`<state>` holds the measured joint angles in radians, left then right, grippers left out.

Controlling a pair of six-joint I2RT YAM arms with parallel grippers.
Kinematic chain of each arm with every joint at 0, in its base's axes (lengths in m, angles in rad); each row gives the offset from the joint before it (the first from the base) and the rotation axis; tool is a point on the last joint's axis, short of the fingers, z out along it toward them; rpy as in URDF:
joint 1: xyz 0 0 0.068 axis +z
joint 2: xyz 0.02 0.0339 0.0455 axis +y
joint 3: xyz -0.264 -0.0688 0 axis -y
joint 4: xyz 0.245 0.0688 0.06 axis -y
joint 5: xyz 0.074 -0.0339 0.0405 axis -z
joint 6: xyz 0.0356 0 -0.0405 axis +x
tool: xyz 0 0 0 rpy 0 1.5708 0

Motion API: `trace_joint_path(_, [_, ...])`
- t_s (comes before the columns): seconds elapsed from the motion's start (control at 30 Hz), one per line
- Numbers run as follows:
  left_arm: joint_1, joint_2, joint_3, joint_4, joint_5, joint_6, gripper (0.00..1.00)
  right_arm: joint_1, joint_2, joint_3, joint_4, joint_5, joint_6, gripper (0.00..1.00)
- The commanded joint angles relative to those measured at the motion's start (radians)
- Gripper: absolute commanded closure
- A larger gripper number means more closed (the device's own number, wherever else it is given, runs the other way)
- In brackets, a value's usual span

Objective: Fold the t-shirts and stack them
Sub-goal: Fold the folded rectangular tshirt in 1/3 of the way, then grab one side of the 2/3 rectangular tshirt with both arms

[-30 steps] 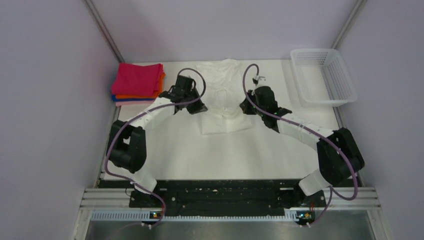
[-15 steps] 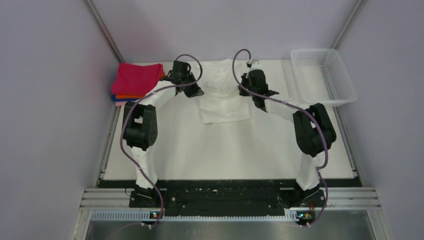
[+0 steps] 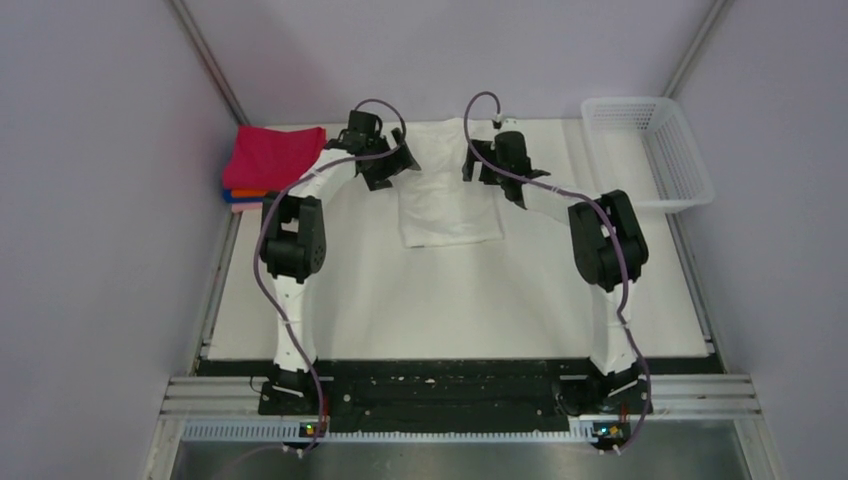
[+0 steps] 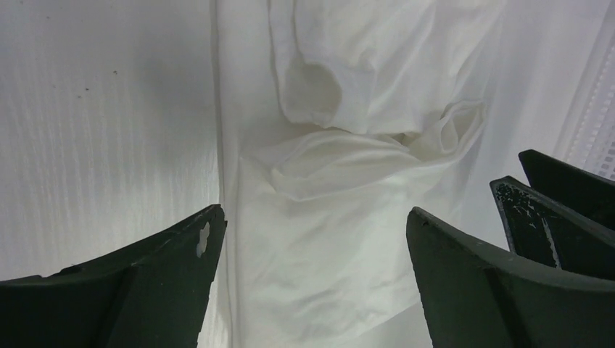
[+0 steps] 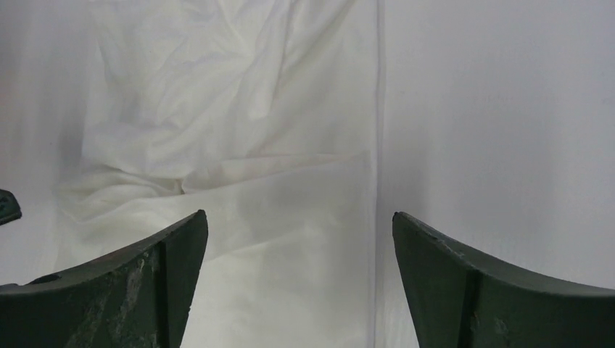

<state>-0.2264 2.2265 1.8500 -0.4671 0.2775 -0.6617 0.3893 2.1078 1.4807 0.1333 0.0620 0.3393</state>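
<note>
white t-shirt (image 3: pixel 450 205) lies toward the far side, just right of the folded stack (image 3: pixel 272 160). a second ago both grippers were clenched on it near its middle; now the left gripper (image 3: pixel 385 165) and right gripper (image 3: pixel 483 165) sit at its side edges, jaws spread, holding nothing. i'd say one fold has been laid. the wrist views show bunched wrinkles there that the overhead view washes out.

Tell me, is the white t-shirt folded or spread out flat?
Partly folded. The white t-shirt lies as a narrow strip with straight side edges; the wrist views show overlapping, bunched layers.
</note>
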Motion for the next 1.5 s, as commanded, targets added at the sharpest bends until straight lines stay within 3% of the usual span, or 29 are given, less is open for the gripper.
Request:
trace_joint_path(0.0, [0.007,-0.111,0.035,-0.025,-0.038,0.027,0.01,-0.007,-0.103,-0.017,0.027,0.001,0.003,0.01])
trace_joint_path(0.33, [-0.032,-0.445,-0.501,0.034,0.011,-0.005,0.01,-0.006,-0.433,-0.446,-0.030,-0.028,0.146,0.01])
trace_joint_path(0.5, [-0.079,-0.493,-0.687,0.113,0.045,-0.065,0.02,-0.007,-0.499,-0.584,-0.042,-0.089,0.212,0.01])
trace_joint_path(0.7, [-0.102,-0.440,-0.728,0.150,0.029,-0.097,0.22,-0.007,-0.471,-0.589,-0.070,-0.107,0.244,0.08])
trace_joint_path(1.03, [-0.100,-0.349,-0.689,0.159,-0.023,-0.117,0.46,-0.007,-0.401,-0.586,-0.059,-0.093,0.257,0.25])
trace_joint_path(1.2, [-0.100,-0.307,-0.676,0.169,-0.002,-0.114,0.68,-0.007,-0.372,-0.580,-0.053,-0.106,0.259,0.38])
trace_joint_path(1.3, [-0.100,-0.286,-0.675,0.158,-0.001,-0.107,1.00,-0.007,-0.365,-0.593,-0.050,-0.134,0.266,0.53])
trace_joint_path(1.47, [-0.100,-0.301,-0.707,0.184,-0.004,-0.106,1.00,-0.006,-0.367,-0.631,-0.019,-0.145,0.278,0.66])
